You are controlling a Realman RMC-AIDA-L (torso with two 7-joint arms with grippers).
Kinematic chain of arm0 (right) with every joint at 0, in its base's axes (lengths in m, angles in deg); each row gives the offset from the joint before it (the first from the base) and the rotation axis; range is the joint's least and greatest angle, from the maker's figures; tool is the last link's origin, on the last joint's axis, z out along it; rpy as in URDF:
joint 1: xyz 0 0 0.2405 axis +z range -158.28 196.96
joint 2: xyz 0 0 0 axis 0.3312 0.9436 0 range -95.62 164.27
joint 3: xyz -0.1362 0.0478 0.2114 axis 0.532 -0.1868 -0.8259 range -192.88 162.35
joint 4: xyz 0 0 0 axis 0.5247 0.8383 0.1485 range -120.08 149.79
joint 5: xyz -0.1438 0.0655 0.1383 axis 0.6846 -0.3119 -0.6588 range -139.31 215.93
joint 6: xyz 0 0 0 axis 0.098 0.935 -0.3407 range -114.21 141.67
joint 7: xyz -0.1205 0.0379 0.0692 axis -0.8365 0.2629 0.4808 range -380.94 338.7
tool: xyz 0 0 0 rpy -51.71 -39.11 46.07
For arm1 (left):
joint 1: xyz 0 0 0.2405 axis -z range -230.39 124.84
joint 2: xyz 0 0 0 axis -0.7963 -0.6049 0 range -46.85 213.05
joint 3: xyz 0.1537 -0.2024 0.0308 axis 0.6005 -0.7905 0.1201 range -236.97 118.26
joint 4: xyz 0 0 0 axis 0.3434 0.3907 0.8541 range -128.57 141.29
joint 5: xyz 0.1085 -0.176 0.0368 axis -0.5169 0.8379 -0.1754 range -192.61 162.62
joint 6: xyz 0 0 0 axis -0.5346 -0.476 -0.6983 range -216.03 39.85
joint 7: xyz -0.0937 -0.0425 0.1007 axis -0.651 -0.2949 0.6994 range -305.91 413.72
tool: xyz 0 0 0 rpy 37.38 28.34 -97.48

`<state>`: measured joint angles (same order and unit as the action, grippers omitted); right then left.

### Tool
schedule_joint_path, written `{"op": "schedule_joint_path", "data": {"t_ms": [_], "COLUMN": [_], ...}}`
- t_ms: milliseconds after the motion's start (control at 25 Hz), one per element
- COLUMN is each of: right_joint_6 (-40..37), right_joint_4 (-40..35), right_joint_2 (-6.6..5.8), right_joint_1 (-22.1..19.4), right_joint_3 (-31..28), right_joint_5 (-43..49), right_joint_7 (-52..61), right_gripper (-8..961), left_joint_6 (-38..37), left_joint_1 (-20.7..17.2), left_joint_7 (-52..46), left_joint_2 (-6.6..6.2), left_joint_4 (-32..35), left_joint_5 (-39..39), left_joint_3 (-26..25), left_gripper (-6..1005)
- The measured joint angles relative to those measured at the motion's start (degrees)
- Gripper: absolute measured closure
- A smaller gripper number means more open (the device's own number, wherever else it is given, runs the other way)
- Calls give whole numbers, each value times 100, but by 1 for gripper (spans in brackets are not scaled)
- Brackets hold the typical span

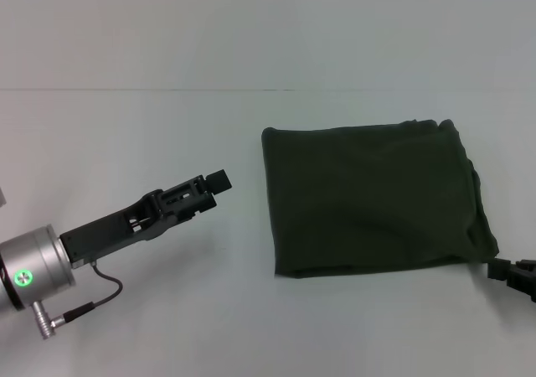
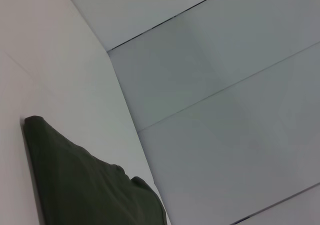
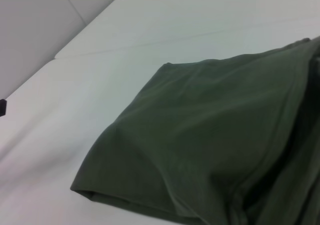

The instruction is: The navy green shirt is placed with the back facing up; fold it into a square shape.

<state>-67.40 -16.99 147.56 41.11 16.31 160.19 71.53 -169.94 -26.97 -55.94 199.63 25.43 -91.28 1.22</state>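
Right beside our right gripper (image 1: 512, 274) lay the navy green shirt (image 1: 373, 198), folded nearly square, its corner touching; we could not tell that grip. Our left gripper (image 1: 209, 186), fingers open, waited well apart.

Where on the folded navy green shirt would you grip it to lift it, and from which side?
Grip the navy green shirt at its near-right corner, coming from the robot's right. The layered edges gather there, and the right hand sits just beside it. The left hand hovers apart, off to the left.

right end effector (image 1: 512, 274): cut by frame edge | fingers seen
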Motion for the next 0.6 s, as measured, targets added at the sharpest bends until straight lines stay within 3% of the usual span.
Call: {"op": "schedule_joint_path", "data": {"t_ms": [80, 320, 520, 600], "right_joint_6": [0, -110, -1107, -1431], "right_joint_4": [0, 3, 3, 1], "right_joint_2": [-1, -10, -20, 30], "right_joint_1": [-34, -97, -72, -18], "right_joint_3": [-28, -146, -948, -1229], "right_joint_5": [0, -18, -47, -51], "right_joint_7": [-10, -15, -503, -895], "right_gripper": [902, 901, 900, 895], "left_joint_6": [0, 1, -1, -5], "left_joint_1": [-2, -6, -5, -2], "left_joint_7": [-1, -8, -14, -17], "left_joint_2": [-1, -9, -21, -25], "left_joint_4": [0, 4, 23, 26], "left_joint_5": [0, -1, -46, -53], "left_joint_3": [-6, 13, 0, -3], "left_gripper": [166, 166, 165, 165]}}
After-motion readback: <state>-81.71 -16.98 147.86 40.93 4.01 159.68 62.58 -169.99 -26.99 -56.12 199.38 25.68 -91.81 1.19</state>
